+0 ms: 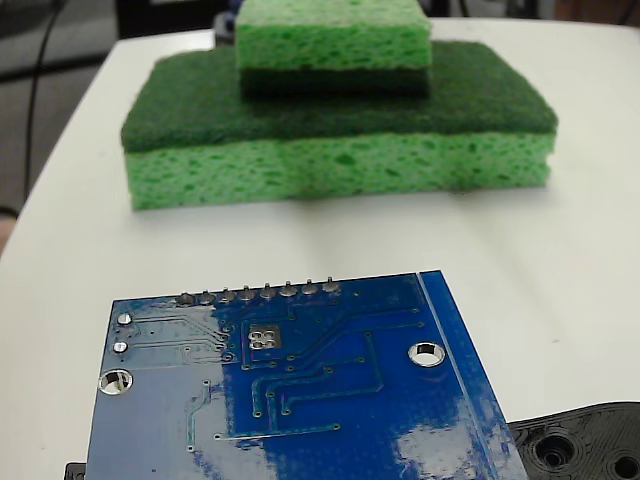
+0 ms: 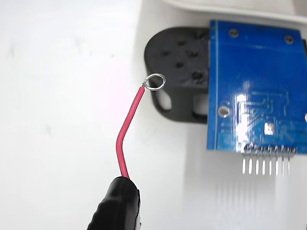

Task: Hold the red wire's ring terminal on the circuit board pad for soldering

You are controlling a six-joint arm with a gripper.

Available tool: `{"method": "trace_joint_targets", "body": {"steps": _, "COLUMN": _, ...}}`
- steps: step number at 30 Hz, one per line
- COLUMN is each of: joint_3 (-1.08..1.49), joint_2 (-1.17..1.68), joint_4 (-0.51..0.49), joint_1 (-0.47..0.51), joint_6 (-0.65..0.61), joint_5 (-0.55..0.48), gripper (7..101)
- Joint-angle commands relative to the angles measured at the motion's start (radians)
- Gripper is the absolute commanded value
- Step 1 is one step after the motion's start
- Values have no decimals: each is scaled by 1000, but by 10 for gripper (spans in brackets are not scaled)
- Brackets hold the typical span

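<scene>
Mostly white worktop (image 1: 590, 180) fills both views. At the back of the fixed view, two stacked green sponges (image 1: 340, 120), top one cut off by the frame edge. Nearer, the circuit board (image 1: 330, 400) lies flat, its lower part cropped; pin row along the far edge, pad (image 1: 262, 338) just below the pins. Black plastic piece (image 1: 590, 440) peeks out at bottom right, mostly out of frame. Wrist view: red wire (image 2: 125, 134) rises from a black sleeve (image 2: 117, 206), bends, ends in the ring terminal (image 2: 155, 81). Ring sits over the black piece's edge, apart from the board, well off the pad (image 2: 269, 128). Hand fingers hidden – can't tell how far open.
</scene>
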Motion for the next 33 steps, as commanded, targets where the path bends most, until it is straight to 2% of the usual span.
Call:
{"method": "trace_joint_targets", "body": {"steps": 1, "joint_3": 80, "joint_2": 92, "joint_4": 8, "joint_1": -29, "joint_6": 15, "joint_5": 117, "gripper": 1003}}
{"method": "trace_joint_targets", "body": {"steps": 7, "joint_3": 333, "joint_2": 396, "joint_4": 2, "joint_1": -38, "joint_6": 57, "joint_5": 146, "gripper": 1003}}
{"method": "trace_joint_targets", "body": {"steps": 15, "joint_3": 476, "joint_2": 707, "joint_4": 120, "joint_1": -58, "joint_6": 72, "joint_5": 173, "gripper": 1003}}
{"method": "trace_joint_targets", "body": {"steps": 21, "joint_3": 502, "joint_2": 753, "joint_4": 135, "joint_1": -75, "joint_6": 86, "joint_5": 164, "gripper": 1003}}
{"method": "trace_joint_targets", "body": {"steps": 28, "joint_3": 515, "joint_2": 762, "joint_4": 143, "joint_1": -202, "joint_6": 115, "joint_5": 298, "gripper": 1003}}
{"method": "trace_joint_targets", "body": {"steps": 33, "joint_3": 529, "joint_2": 762, "joint_4": 143, "joint_1": -196, "joint_6": 115, "joint_5": 302, "gripper": 1003}}
